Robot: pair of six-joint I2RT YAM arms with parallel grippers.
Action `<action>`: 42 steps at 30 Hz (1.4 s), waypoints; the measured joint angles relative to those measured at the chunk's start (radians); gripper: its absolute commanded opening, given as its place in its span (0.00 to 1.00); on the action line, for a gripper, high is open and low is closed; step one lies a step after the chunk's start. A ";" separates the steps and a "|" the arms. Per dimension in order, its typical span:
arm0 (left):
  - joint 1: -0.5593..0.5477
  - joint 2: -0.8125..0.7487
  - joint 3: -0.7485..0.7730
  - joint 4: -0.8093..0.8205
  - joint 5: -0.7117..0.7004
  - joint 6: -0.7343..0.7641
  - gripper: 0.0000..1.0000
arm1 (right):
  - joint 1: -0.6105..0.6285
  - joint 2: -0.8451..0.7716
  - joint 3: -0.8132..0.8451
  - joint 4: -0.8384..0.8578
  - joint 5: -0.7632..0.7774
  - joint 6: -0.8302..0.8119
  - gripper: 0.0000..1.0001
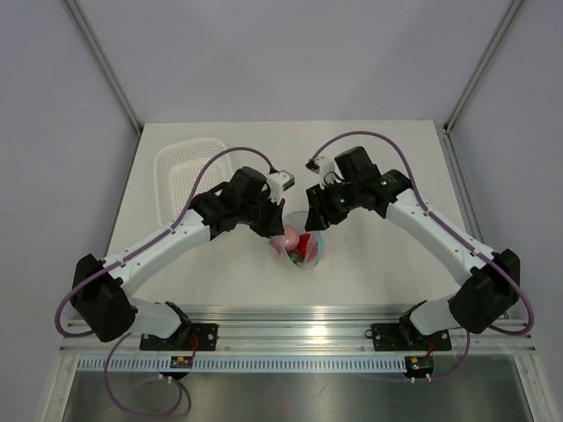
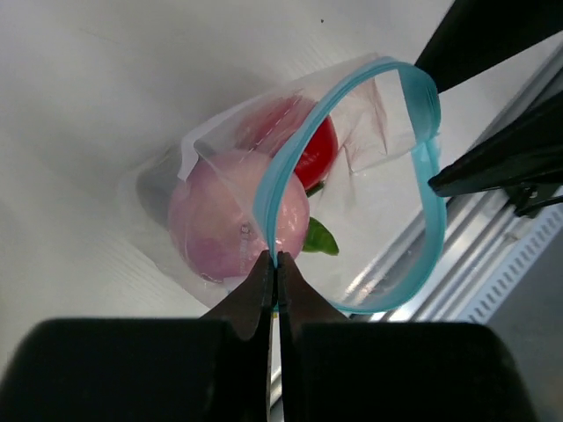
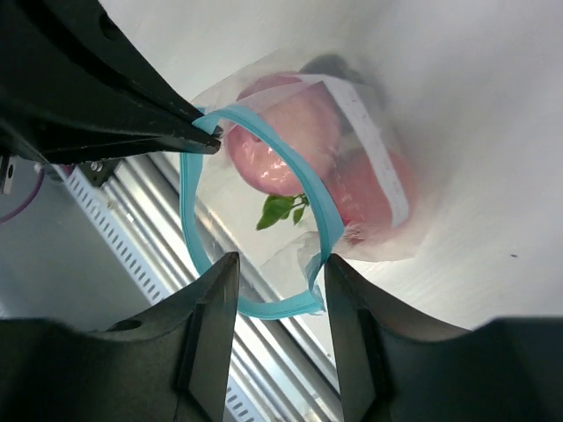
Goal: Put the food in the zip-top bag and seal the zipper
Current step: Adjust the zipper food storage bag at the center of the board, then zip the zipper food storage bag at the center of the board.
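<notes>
Zip-top bag [image 2: 378, 229], on the table [image 1: 396, 176] with the food [image 2: 220, 220] inside, its zipper [image 2: 352, 79] gaping: my left gripper [image 2: 274, 264] pinches the strip, my right gripper [image 3: 280, 281] stands open astride it, so a misaligned squeeze could leave a gap.

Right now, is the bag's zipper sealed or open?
Open. The zipper gapes in a wide loop, its two sides apart; the left claw pinches one end.

no readable text, no labels, brands or numbers visible
</notes>
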 measured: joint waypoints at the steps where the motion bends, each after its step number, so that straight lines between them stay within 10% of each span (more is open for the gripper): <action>1: 0.006 0.010 0.019 -0.012 0.011 -0.026 0.00 | 0.000 -0.029 -0.005 0.007 0.029 0.003 0.51; 14: 0.090 0.097 0.061 -0.053 0.193 -0.238 0.00 | 0.049 -0.265 -0.048 0.048 0.294 0.059 0.48; 33: 0.134 0.143 0.064 -0.002 0.315 -0.261 0.00 | 0.359 -0.137 -0.248 0.311 0.455 0.212 0.45; 39: 0.134 0.143 0.082 -0.015 0.318 -0.253 0.01 | 0.364 -0.092 -0.248 0.321 0.512 0.231 0.03; 42: 0.134 0.143 0.100 -0.033 0.317 -0.224 0.15 | 0.367 -0.093 -0.248 0.328 0.526 0.243 0.00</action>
